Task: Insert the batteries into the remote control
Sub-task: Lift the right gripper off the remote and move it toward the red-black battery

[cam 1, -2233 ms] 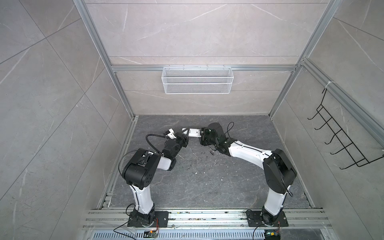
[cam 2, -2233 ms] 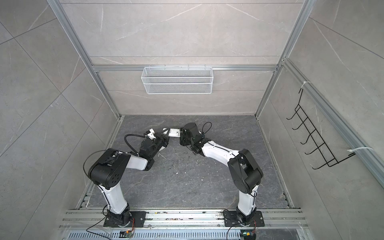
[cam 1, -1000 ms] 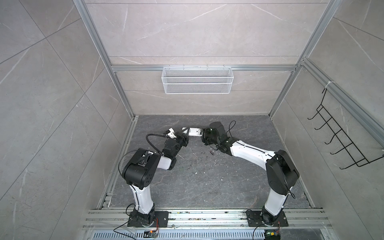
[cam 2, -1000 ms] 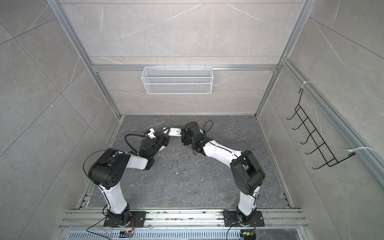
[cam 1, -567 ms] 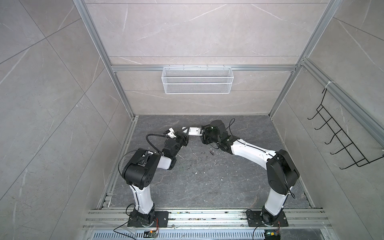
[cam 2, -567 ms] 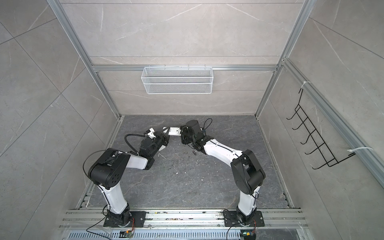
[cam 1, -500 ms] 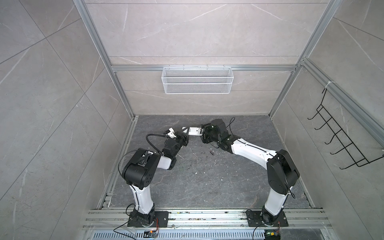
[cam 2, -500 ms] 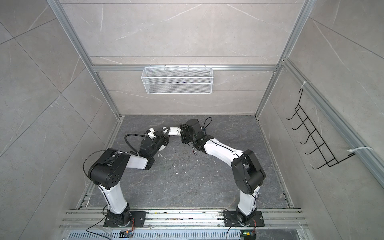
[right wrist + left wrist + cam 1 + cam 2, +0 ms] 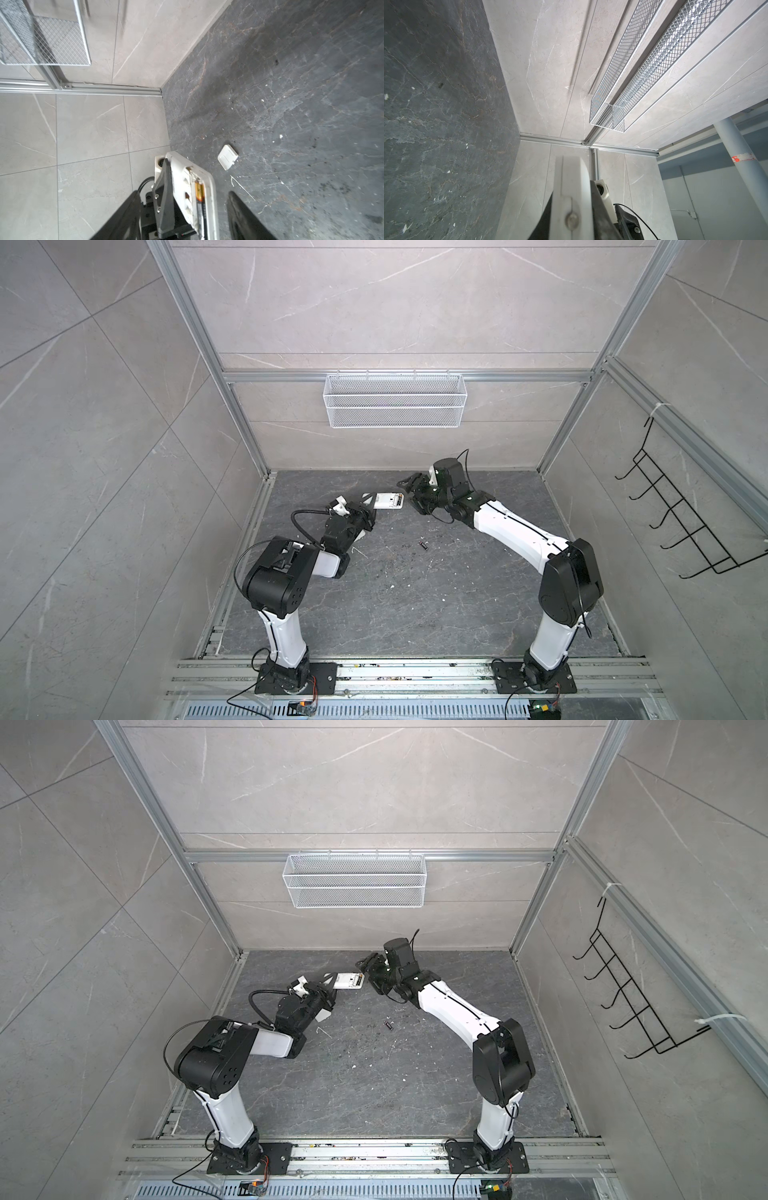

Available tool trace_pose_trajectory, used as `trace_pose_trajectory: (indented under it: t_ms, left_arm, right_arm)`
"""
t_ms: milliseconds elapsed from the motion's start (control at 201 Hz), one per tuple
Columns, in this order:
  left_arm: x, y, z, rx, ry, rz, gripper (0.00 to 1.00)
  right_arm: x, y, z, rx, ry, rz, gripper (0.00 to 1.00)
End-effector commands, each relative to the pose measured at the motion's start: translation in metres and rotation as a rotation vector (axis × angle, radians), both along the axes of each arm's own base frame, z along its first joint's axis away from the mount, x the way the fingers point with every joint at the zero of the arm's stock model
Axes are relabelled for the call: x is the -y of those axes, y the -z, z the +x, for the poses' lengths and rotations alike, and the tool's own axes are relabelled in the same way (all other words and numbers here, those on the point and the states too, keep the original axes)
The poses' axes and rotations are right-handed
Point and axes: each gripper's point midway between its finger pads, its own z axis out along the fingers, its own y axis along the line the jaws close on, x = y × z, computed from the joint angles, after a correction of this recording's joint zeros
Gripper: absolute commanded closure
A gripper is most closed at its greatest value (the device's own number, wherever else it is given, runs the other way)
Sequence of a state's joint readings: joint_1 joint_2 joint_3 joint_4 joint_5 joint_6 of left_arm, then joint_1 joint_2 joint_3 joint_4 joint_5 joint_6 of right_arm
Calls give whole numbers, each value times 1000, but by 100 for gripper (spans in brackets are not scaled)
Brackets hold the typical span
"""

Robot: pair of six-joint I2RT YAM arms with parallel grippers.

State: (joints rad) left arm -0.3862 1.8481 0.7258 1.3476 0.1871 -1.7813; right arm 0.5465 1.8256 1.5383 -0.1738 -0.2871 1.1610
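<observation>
— Remote control (image 9: 388,501), the white oblong plastic handset: where is it, and what has hold of it?

— You have it in the left gripper (image 9: 366,507), whose fingers are clamped on its left end. It hangs clear of the dark grey stone floor (image 9: 415,614), at the far middle of the cell. Its back is turned up and the button face is hidden.

— And the right gripper (image 9: 410,494)?

— Its jaws are apart and carry nothing. They stand either side of the remote's right end, and the right wrist view shows a gap between one finger and the shell.

— How does the remote look?

— The battery bay at that right end is open. The seated battery (image 9: 199,200), a slim black-and-gold cylinder, lies along the outer slot, and the slot beside it looks empty. The loose battery (image 9: 423,546), a tiny dark cylinder, lies on the floor nearer to you and a little right, well apart from the remote. The cover (image 9: 227,156), a small white square of plastic, also lies on the floor.

— How will they handle?

— I judge the remote light, stiff and smooth. Held by one end, it will likely lever downward if you press hard into the bay, so push gently. The loose battery looks hard, slick and apt to roll. Pinch it across the middle of the barrel and leave both ends free for the contacts.
</observation>
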Motion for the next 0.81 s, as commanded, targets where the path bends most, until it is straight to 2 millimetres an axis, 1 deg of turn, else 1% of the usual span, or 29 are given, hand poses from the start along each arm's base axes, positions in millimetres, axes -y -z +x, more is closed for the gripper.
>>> trace_pose_trajectory:
  t_ms: [0, 90, 184, 279, 373, 568, 802]
  left_arm:
    - [4, -44, -6, 112, 35, -61, 100]
    - [4, -47, -6, 119, 38, -60, 100]
    - [5, -46, -7, 118, 45, -59, 100]
    - [5, -44, -7, 111, 44, -62, 100]
    - [5, -44, -8, 107, 45, -65, 100]
    - [7, -46, -6, 112, 55, -70, 100]
    - [7, -51, -6, 120, 54, -75, 100]
  right_arm:
    - [1, 4, -10, 8, -79, -61, 35]
    - [0, 10, -8, -8, -85, -60, 36]
    - [-3, 11, -7, -15, -86, -42, 41]
    - [-3, 10, -7, -15, -82, -29, 52]
    - [-3, 11, -8, -16, -78, -26, 60]
    - [-4, 14, -7, -27, -73, -13, 61]
    - [-3, 24, -4, -55, -67, -20, 68]
